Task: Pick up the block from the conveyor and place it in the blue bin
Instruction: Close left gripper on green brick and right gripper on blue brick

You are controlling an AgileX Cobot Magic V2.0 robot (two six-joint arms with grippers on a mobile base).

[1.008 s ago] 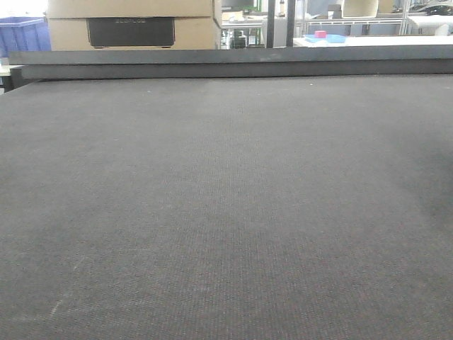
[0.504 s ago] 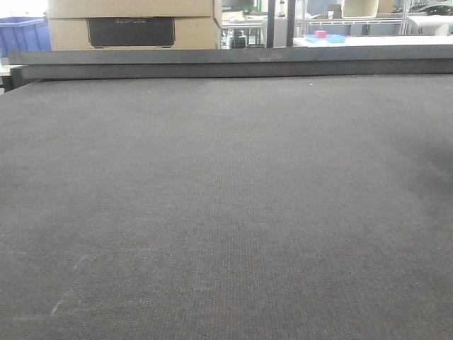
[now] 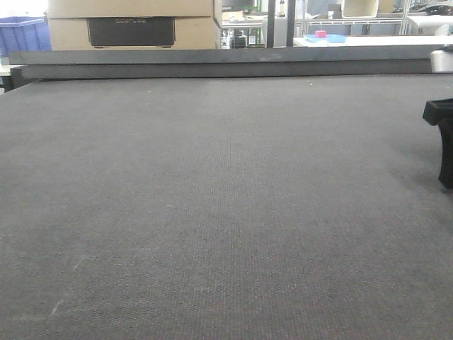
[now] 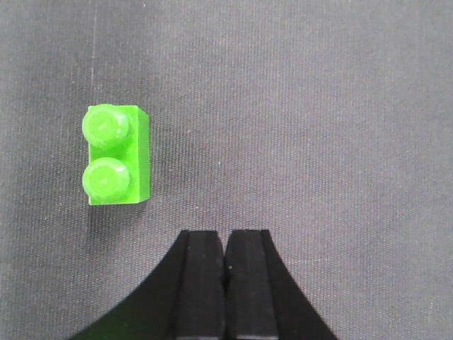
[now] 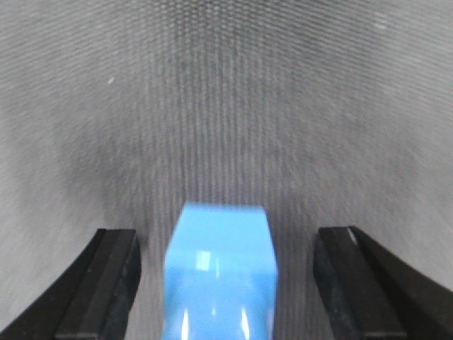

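The conveyor [image 3: 212, 198] fills my front view, a blue bin [image 3: 21, 32] far off behind its rail at left. My right gripper [image 5: 226, 244] hangs with fingers wide apart, holding nothing, the blue block [image 5: 219, 276] on the conveyor between them, touching neither. The left gripper [image 4: 225, 248] has fingers pressed together, empty, near a green block [image 4: 117, 154]. If the conveyor runs, the blue block may drift out before I close.

The conveyor [image 3: 212, 212] is a wide, flat, dark grey belt with a fine woven texture, bordered along its far edge by a dark raised rail [image 3: 212, 69]. A green two-stud block [image 4: 117, 154] lies on it, studs up. A blue block [image 5: 219, 276], blurred in the right wrist view, seems to rest on it too.
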